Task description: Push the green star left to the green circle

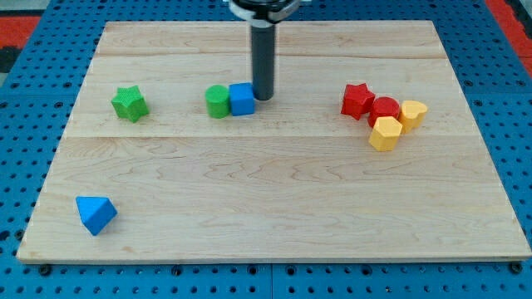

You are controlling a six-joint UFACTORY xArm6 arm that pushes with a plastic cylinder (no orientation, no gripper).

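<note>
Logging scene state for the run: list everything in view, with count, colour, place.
green star: 1, green, the view's left, upper half of the board
green circle: 1, green, centre-left, touching the blue cube's left side
blue cube: 1, blue, between the green circle and my tip
blue wedge: 1, blue, the view's bottom left
red star: 1, red, the view's right, left end of a cluster
red cylinder: 1, red, right of the red star
yellow blocks: 2, yellow, lower right of the cluster
wooden board: 1, light wood, on a blue pegboard
my tip: 1, dark rod, just right of the blue cube
</note>
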